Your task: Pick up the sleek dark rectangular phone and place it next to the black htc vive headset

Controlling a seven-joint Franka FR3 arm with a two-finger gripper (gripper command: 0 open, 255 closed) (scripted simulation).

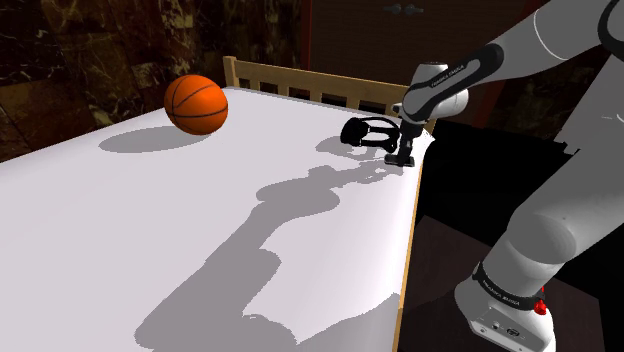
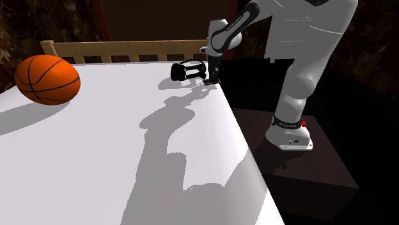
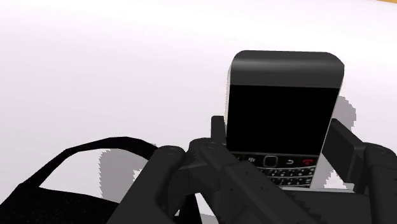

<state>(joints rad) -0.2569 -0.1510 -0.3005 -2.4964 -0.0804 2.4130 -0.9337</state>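
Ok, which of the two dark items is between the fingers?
The keypad phone, clasped in the gripper; the black headset lies beside it, outside the fingers.

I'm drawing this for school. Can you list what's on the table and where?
table: white, with a wooden rail at its far edge
headset: black, at the table's edge
ball: orange, near the rail, far from the headset
gripper: low, just beside the headset
phone: dark screen, small keys, clasped in the gripper
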